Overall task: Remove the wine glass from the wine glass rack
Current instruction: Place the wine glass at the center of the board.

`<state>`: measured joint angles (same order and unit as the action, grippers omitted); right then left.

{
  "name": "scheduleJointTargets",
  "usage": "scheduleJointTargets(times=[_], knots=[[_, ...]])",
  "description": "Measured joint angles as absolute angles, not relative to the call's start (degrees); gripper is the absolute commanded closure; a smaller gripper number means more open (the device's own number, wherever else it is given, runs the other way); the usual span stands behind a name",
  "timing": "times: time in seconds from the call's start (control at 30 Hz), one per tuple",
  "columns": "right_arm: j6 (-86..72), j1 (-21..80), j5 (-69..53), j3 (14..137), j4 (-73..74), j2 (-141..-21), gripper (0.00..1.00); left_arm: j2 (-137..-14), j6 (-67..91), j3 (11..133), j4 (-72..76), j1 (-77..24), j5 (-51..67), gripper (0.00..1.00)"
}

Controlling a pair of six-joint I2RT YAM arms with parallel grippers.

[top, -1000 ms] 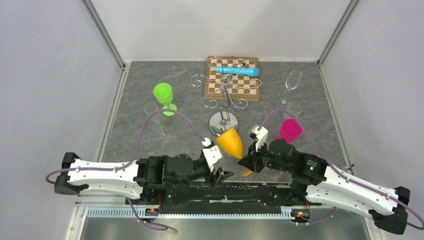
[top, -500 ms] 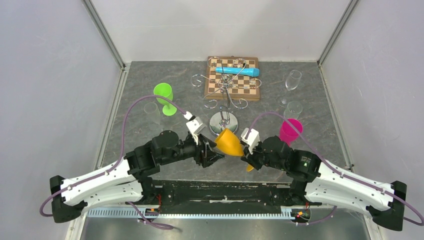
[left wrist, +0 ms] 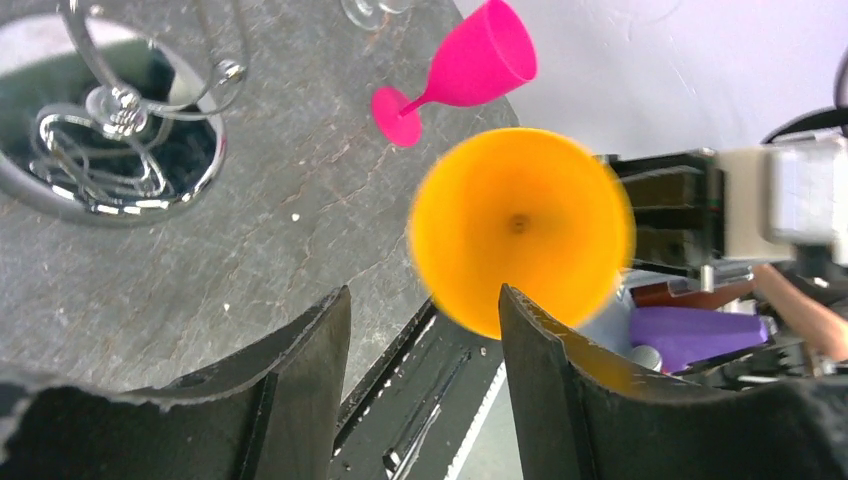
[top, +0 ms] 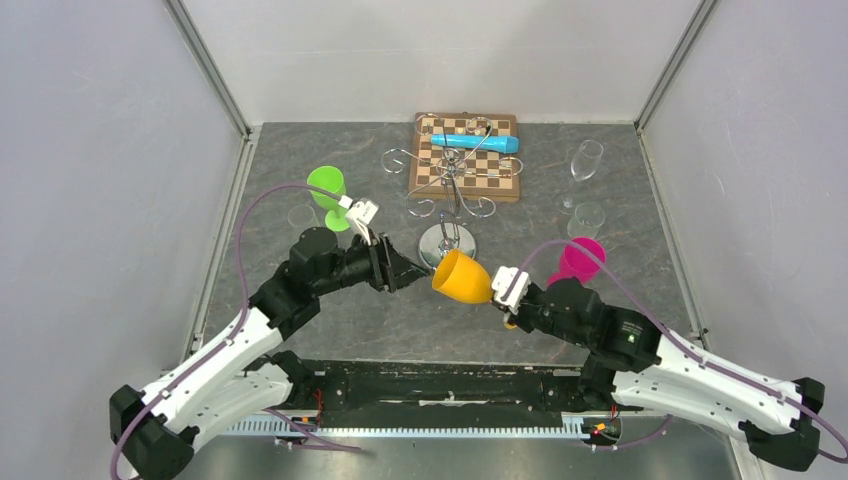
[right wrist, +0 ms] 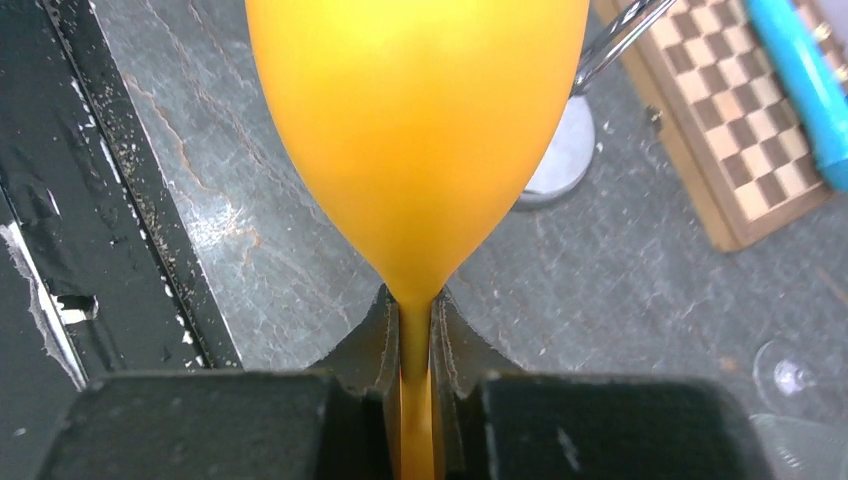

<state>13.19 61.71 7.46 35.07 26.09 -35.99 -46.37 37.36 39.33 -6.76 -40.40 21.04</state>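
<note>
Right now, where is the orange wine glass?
Top view, centre: the orange wine glass hangs tipped sideways in front of the wine glass rack, its stem clamped in the right gripper.

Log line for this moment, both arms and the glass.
right gripper: shut on orange wine glass stem | left gripper: open, facing glass mouth | wine glass rack: upright, glass off it

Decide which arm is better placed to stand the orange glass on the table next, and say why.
Right, most likely. The right hand is shut on the orange glass at its stem, so it can lower it. The left hand is open, facing the bowl's mouth, holding nothing.
</note>
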Motion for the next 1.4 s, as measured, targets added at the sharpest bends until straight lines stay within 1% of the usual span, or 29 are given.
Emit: scheduleJointTargets(times=[0.13, 0.27, 0.57, 0.97, 1.03, 1.23, 1.33, 1.4], knots=[[17.52, 61.71, 6.17, 33.28, 23.97, -31.53, 1.0, -48.62, 42.81, 35.07, -1.56, -34.59, 27.4, 0.38], [20.29, 61.71, 4.95, 33.17, 22.98, -31.31, 1.0, -50.0, 46.89, 32.69, 2.02, -31.38, 31.88, 0.38], [24.03, 61.71, 3.36, 33.32, 22.68, -36.38, 1.0, -50.65, 53.76, 31.22, 10.68, -29.8, 37.87, 0.38], [27.18, 61.71, 0.86, 37.58, 20.62, -39.42, 1.0, -50.96, 54.24, 30.7, 9.1, -29.21, 39.66, 0.39], [27.57, 61.71, 0.82, 38.3, 20.32, -40.16, 1.0, -50.96, 54.24, 30.68, 9.04, -29.21, 39.75, 0.42], [28.16, 61.71, 0.78, 39.33, 20.1, -41.5, 1.0, -50.96, 54.22, 30.68, 8.8, -29.21, 40.71, 0.58], [28.16, 61.71, 0.82, 39.42, 20.14, -42.04, 1.0, -50.96, 54.22, 30.68, 8.58, -29.21, 41.06, 0.62], [28.16, 61.71, 0.91, 39.44, 20.14, -42.37, 1.0, -50.96, 54.19, 30.68, 8.14, -29.21, 41.17, 0.67]])
